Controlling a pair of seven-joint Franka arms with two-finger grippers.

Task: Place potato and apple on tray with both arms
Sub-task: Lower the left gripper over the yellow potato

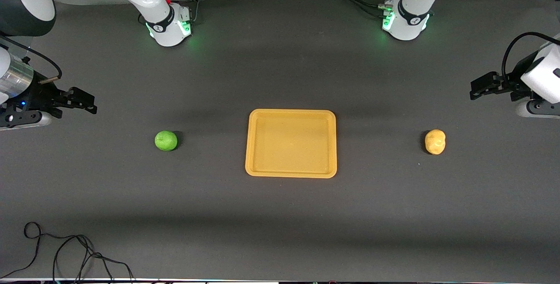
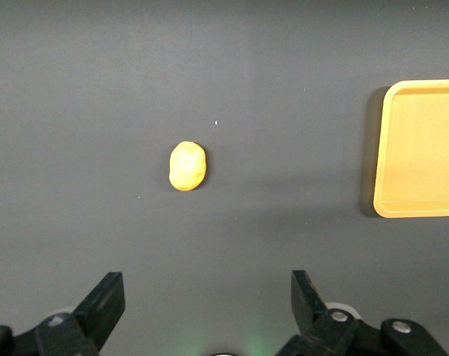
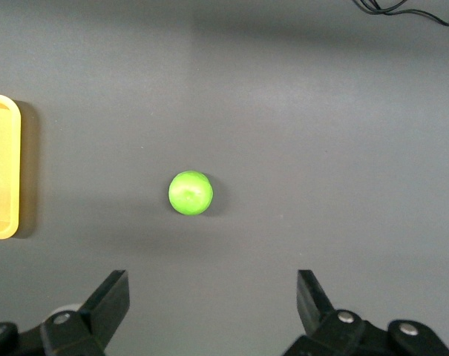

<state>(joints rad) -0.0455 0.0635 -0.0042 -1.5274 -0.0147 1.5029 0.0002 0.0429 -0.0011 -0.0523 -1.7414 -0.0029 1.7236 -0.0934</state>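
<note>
The orange-yellow tray (image 1: 291, 144) lies empty in the middle of the table. The green apple (image 1: 166, 140) sits on the table beside it toward the right arm's end. The pale yellow-tan potato (image 1: 435, 142) sits beside the tray toward the left arm's end. My right gripper (image 1: 92, 103) hangs open and empty above the table at its own end, apart from the apple. My left gripper (image 1: 473, 90) hangs open and empty at its end, apart from the potato. The left wrist view shows the potato (image 2: 187, 165), the tray's edge (image 2: 421, 148) and the open gripper (image 2: 208, 297). The right wrist view shows the apple (image 3: 190, 193), the tray's edge (image 3: 1, 167) and the open gripper (image 3: 213, 297).
The arms' bases (image 1: 168, 26) (image 1: 404, 21) stand along the table's edge farthest from the front camera. Loose black cables (image 1: 65, 253) lie near the front edge toward the right arm's end. The table is dark grey.
</note>
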